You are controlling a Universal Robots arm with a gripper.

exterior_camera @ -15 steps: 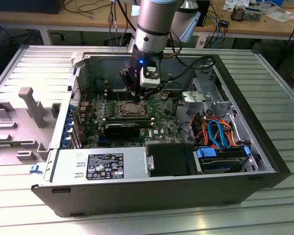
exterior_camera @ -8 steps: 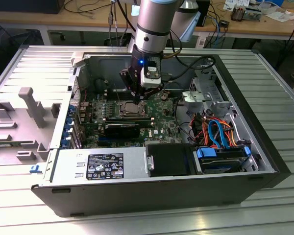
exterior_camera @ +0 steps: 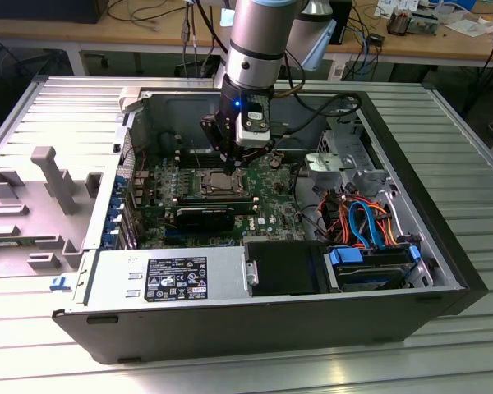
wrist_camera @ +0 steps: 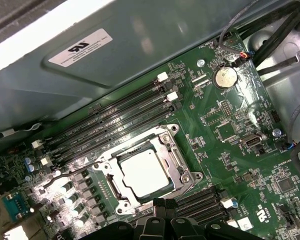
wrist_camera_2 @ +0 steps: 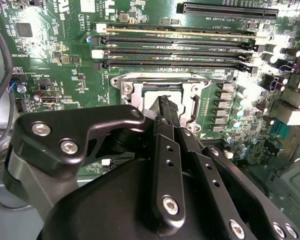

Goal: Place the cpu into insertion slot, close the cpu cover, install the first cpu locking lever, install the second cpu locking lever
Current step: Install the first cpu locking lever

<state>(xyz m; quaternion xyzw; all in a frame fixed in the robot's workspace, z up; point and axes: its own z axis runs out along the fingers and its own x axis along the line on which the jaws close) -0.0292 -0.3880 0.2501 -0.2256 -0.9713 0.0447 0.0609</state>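
We find the small flat square silvery-grey cpu (wrist_camera: 146, 172) already seated in the silver-rimmed insertion slot (wrist_camera: 182, 175), the thin silvery frame cover (wrist_camera: 162, 142) lying over it, and the black tool (wrist_camera_2: 165, 107) poised just above, fingers together and empty; the chip looks light, rigid, fragile, best held by its edges.

Labels on the power supply (exterior_camera: 168, 279) and case wall (wrist_camera: 80, 47) stay unreadable.
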